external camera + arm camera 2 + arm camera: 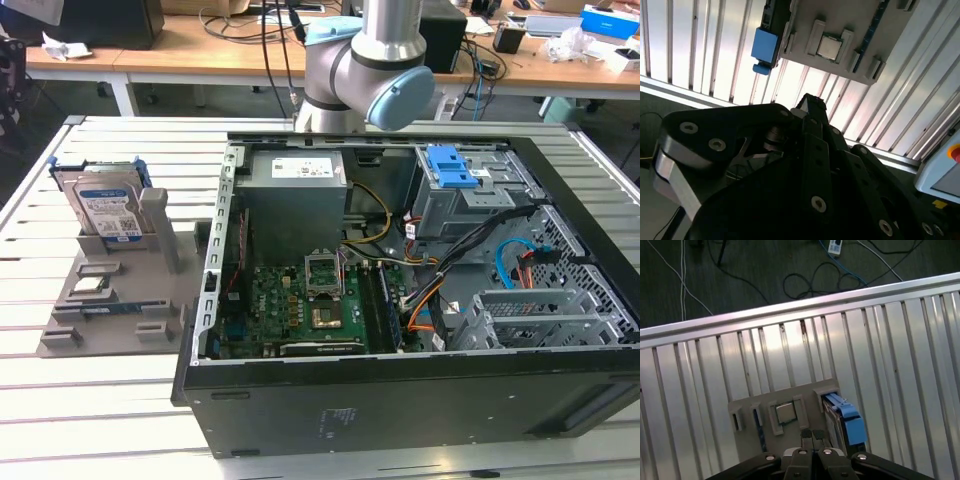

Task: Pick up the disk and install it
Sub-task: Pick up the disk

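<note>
The disk [105,205] stands on edge in a grey holder [120,300] at the exterior view's left, a silver drive with a white-and-blue label in a blue bracket. In the first wrist view its blue bracket [847,421] sits just beside my gripper [811,434], whose fingertips are pressed together with nothing between them. The second wrist view shows the same bracket [765,45] past the gripper [810,102]. The gripper hangs well above the holder, apart from the disk.
An open computer case [210,300] fills the exterior view's right, with a grey power supply [295,200], a blue latch [455,170] and a motherboard [310,300]. The holder also carries a processor chip [786,412]. The slatted metal table [880,355] ends at floor cables.
</note>
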Robot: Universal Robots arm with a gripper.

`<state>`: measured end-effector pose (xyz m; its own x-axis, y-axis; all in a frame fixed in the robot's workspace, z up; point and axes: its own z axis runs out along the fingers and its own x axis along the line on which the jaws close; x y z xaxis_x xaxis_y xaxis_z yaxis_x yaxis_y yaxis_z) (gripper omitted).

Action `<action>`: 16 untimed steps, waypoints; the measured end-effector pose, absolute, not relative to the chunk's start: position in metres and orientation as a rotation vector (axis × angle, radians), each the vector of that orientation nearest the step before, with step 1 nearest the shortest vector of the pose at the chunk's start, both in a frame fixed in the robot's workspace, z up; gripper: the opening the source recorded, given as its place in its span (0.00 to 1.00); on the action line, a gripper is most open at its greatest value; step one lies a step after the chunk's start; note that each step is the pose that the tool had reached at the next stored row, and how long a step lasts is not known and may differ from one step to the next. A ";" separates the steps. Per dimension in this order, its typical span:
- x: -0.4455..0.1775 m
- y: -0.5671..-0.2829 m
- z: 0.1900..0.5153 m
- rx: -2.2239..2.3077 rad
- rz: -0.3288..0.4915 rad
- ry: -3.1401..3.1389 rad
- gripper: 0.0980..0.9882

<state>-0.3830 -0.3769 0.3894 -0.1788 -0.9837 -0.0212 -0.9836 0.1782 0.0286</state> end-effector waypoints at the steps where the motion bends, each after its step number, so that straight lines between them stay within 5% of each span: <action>1: -0.383 -0.377 0.389 2.022 -0.056 -2.401 0.01; 16: -0.383 -0.377 0.389 2.097 -0.056 -2.334 0.02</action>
<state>-0.3829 -0.3768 0.3894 -0.1070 -0.9940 -0.0212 -0.9939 0.1064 0.0285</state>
